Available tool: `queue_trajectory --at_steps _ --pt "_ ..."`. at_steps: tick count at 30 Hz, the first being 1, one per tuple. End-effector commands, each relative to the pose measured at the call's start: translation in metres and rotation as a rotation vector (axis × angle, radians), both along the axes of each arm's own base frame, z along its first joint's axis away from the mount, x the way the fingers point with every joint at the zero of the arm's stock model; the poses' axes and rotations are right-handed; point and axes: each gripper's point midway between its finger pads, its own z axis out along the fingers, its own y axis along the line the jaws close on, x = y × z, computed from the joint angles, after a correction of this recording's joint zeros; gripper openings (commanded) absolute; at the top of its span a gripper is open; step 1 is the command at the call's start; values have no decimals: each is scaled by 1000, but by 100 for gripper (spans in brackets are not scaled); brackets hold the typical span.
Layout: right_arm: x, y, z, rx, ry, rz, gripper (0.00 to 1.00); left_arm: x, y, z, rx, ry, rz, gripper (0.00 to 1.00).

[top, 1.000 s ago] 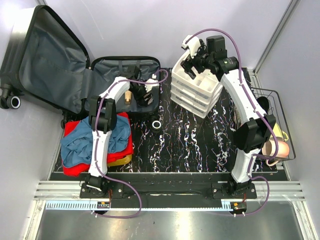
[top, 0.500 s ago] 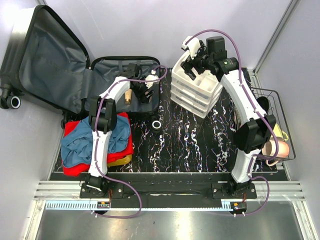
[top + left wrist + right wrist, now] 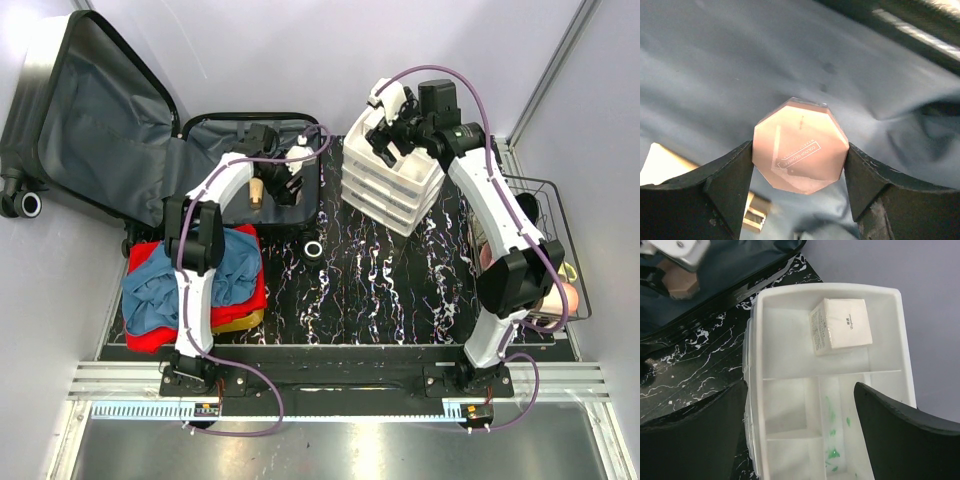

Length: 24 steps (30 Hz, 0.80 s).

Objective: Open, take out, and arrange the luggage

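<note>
Luggage (image 3: 90, 110) lies open at the tabletop's far left, clothes (image 3: 165, 285) out, a white box (image 3: 840, 325) in the organizer (image 3: 830, 290); your left pincer (image 3: 799, 172) clamps a pink octagonal case (image 3: 800, 145) inside it, your right pincer (image 3: 800, 387) gapes empty, so you look partway through, with more to arrange.

1. The luggage (image 3: 100, 120) lies open far left on the worktop (image 3: 380, 285), the organizer (image 3: 385, 195) to its right.
2. Clothes (image 3: 150, 295) lie nearer, a ring (image 3: 314, 248) right of them.
3. A box (image 3: 841, 326) sits in the organizer's far compartment.
4. The left claw (image 3: 799, 165), inside the luggage, grips an octagonal piece (image 3: 800, 147).
</note>
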Motion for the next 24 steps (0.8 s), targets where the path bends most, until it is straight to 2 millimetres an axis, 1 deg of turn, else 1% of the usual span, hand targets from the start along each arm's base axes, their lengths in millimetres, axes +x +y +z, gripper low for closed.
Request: queue_trajectory --at_steps 1,2,3,4,5,6,7,8,9,10,11,12,13,14,15,16,17,18,19,20,21,22,23,24 --pt "-14 -5 31 73 -48 -32 96 -16 -17 114 -133 -180 -37 45" --pt "-16 -6 30 77 -43 -34 96 -23 -18 134 -144 -212 -43 45" --pt "-17 -9 25 80 -29 -41 96 -30 -20 137 -146 -210 -50 45" --pt "-20 -10 27 91 -25 -42 96 -38 -27 145 -152 -221 -71 45" --pt "-22 -10 27 97 -22 -43 96 -48 -30 157 -155 -234 -84 45" --pt "-24 -14 25 102 -12 -50 96 -55 -34 159 -157 -230 -97 44" --pt "-27 -15 27 120 -4 -54 96 -67 -47 163 -164 -230 -132 44" --pt "-28 -17 27 131 2 -63 96 -78 -52 171 -169 -235 -152 45" --pt "-29 -20 25 143 14 -68 96 -87 -57 167 -158 -226 -172 44" --pt "-31 -29 30 170 19 -96 96 -103 -75 165 -154 -225 -226 44" --pt "-31 -36 31 183 25 -114 96 -116 -81 159 -144 -212 -254 44" --pt "-34 -41 29 208 46 -134 96 -124 -88 156 -135 -209 -280 44" --pt "-34 -56 34 225 43 -171 96 -141 -105 151 -132 -201 -337 44" --pt "-36 -63 36 239 45 -189 96 -151 -112 140 -124 -178 -362 44" --pt "-38 -68 33 257 62 -207 96 -159 -121 134 -120 -171 -385 44" --pt "-44 -74 40 268 48 -219 96 -174 -137 128 -122 -156 -425 44" --pt "-45 -84 42 274 43 -245 96 -178 -146 116 -123 -144 -441 44" --pt "-49 -89 39 276 52 -258 96 -189 -159 109 -123 -134 -471 44" --pt "-56 -93 47 281 31 -264 96 -192 -166 92 -109 -103 -479 44" --pt "-60 -97 42 278 40 -274 96 -195 -174 83 -101 -95 -492 44" --pt "-68 -100 48 276 21 -276 96 -200 -183 73 -83 -83 -506 44" --pt "-72 -101 48 271 22 -276 96 -201 -188 52 -61 -43 -508 44" --pt "-77 -102 42 263 33 -278 96 -201 -194 46 -56 -37 -511 43" --pt "-85 -105 44 251 24 -278 96 -203 -199 35 -37 -26 -515 42"
